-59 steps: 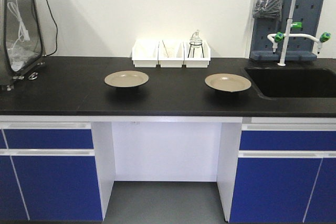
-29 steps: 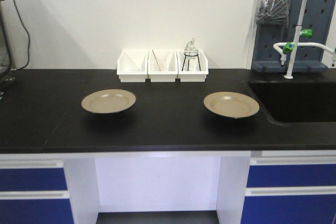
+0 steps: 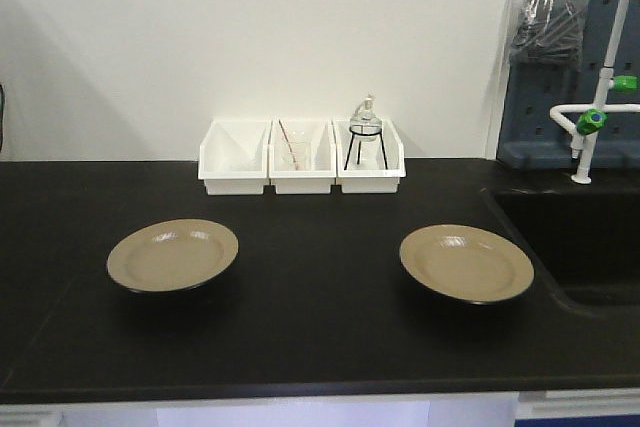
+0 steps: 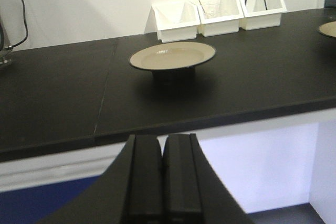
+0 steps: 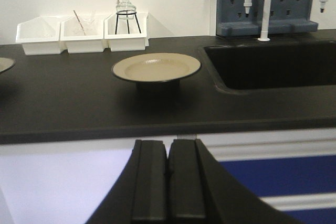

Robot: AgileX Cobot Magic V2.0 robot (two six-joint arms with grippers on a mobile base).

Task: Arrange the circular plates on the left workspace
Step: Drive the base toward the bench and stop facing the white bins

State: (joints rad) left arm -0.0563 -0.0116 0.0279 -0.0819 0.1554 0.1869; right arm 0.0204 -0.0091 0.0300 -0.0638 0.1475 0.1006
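You have two round plates sitting face up and level on the black countertop [image 3: 320, 337]. Being circular, they have no long axis and point no particular way. The left plate [image 3: 172, 255] lies left of centre, and the right plate [image 3: 466, 263] lies well apart from it, just left of the recessed sink basin [image 3: 585, 232]; both are tan with a thin dark rim. Your left gripper [image 4: 163, 179] is held low, nearer than the counter's white front edge, and aims toward the far wall, roughly in line with the left plate. Its two black fingers are pressed together with nothing between them. Your right gripper [image 5: 168, 184] is posed the same way in front of the right plate, fingers closed against each other and empty. Neither gripper touches a plate or the counter. Against the far wall, between the two plates, three white bins [image 3: 301, 159] stand side by side, and the rightmost holds a glass flask [image 3: 365, 125] on a dark wire stand. A white faucet [image 3: 603, 87] with green knobs rises behind the sink in front of a grey pegboard [image 3: 530, 117]. Nothing lies on the counter between either gripper and its plate.
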